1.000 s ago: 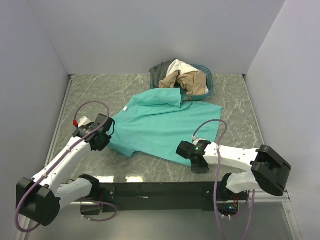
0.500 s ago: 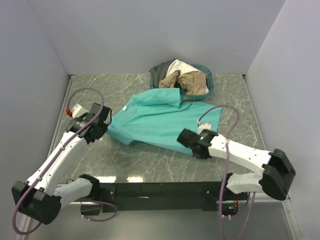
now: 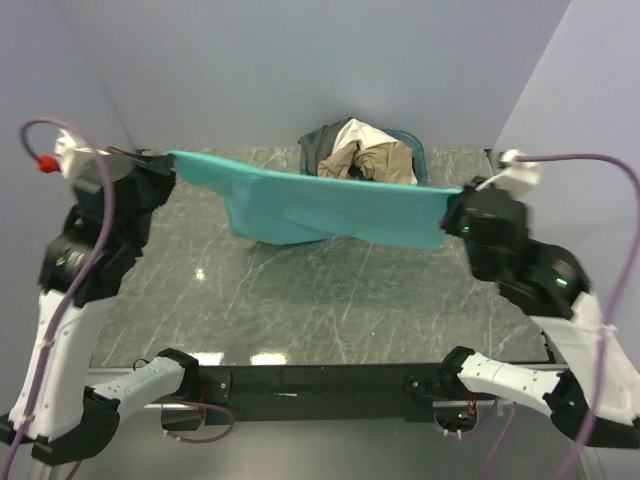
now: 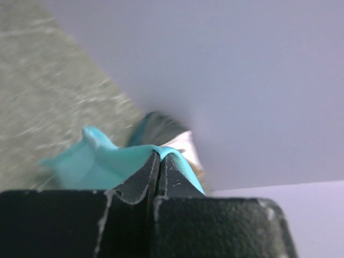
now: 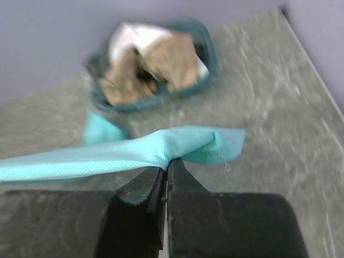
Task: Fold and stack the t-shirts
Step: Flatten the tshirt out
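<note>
Two closed grips: left gripper [image 3: 168, 160] and right gripper [image 3: 447, 213] stretch the teal t-shirt [image 3: 320, 208]; lower evenly, keeping tension, onto the table [image 3: 300, 300].

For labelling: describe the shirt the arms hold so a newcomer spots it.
Above the grey marble table, before the back basket, a t-shirt hangs stretched between left gripper and right gripper. It alone is teal-green; other shirts lie bunched in the basket.

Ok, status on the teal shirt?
Left gripper and right gripper shut on teal t-shirt. Shirt hangs stretched between them. Basket behind, not obstructing.
</note>
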`<move>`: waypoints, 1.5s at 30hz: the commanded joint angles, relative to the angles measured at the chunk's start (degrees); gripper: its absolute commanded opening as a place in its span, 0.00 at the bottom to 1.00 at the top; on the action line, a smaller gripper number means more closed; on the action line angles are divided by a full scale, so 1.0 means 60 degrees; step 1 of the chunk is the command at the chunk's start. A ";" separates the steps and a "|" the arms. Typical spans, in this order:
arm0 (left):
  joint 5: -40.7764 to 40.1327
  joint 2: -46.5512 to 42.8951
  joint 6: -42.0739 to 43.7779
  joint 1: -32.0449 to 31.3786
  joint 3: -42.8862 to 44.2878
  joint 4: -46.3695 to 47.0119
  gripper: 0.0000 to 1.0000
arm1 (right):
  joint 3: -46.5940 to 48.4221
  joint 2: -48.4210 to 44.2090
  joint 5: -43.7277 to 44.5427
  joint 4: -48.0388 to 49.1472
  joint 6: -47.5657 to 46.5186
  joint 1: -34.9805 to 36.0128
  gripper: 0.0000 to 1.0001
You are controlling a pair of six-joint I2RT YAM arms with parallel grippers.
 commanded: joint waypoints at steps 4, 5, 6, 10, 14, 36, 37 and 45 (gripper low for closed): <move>0.0854 -0.0850 0.2095 0.0031 0.2366 0.1752 0.01 | 0.2733 -0.0894 -0.1163 0.1100 -0.3427 -0.0055 0.00; 0.1016 -0.0923 0.2273 0.0031 0.2603 0.2058 0.01 | 0.3070 -0.0879 -0.1368 0.0924 -0.3530 -0.0069 0.00; 0.1293 -0.0982 0.2579 0.0031 0.2997 0.2206 0.01 | 0.3566 -0.0879 -0.1544 0.0618 -0.3604 -0.0070 0.00; 0.1836 -0.1304 0.3108 0.0045 0.3819 0.2734 0.01 | 0.4594 -0.0923 -0.2361 0.0468 -0.3823 -0.0041 0.00; 0.2233 -0.1539 0.3431 0.0045 0.4392 0.2984 0.01 | 0.5928 -0.0791 -0.4765 0.0102 -0.4380 -0.0069 0.00; -0.2556 0.1372 0.2861 0.0221 -0.1886 0.3479 0.01 | -0.2547 0.0584 -0.4427 0.3902 -0.2709 -0.2440 0.01; -0.2586 0.2159 0.2948 0.0235 -0.2109 0.3700 0.01 | -0.2900 0.1268 -0.4881 0.4244 -0.2740 -0.2704 0.01; -0.1502 0.6759 0.3491 0.0367 -0.1380 0.4172 0.00 | -0.2611 0.5152 -0.5151 0.4818 -0.3633 -0.4024 0.00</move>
